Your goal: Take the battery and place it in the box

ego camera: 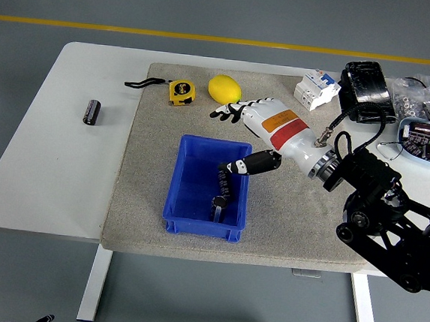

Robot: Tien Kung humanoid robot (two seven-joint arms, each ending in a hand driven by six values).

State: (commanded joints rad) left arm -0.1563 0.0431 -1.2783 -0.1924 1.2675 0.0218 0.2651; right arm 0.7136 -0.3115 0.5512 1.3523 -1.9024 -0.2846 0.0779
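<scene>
Batteries show in three spots: a dark cylindrical battery (223,181) lies tilted inside the blue plastic box (185,196), toward its right wall, touching or just above a second dark cylindrical cell (219,206) that stands near the box's front right corner; a third black battery (91,111) lies alone on the bare white worktop (42,153), well to the left of everything else. The blue box sits on a grey speckled mat (147,162) that covers most of the worktop.

The right hand (243,137), white-shelled with black fingers and an orange and red label on its back, hangs over the box's far right corner with its fingers spread and gripping nothing. Its thumb (248,164) points down and left toward the tilted battery, its tip just beside the upper end; I cannot tell whether it touches. The other fingers (227,111) fan out toward a yellow lemon (224,89) on the mat's far side.

Left of the lemon lies a yellow tape measure (180,91) with a black strap. At the far right stand a white circuit breaker (316,89), a black wrapped block (367,88) and a shallow dish of dark cylinders (425,142).
</scene>
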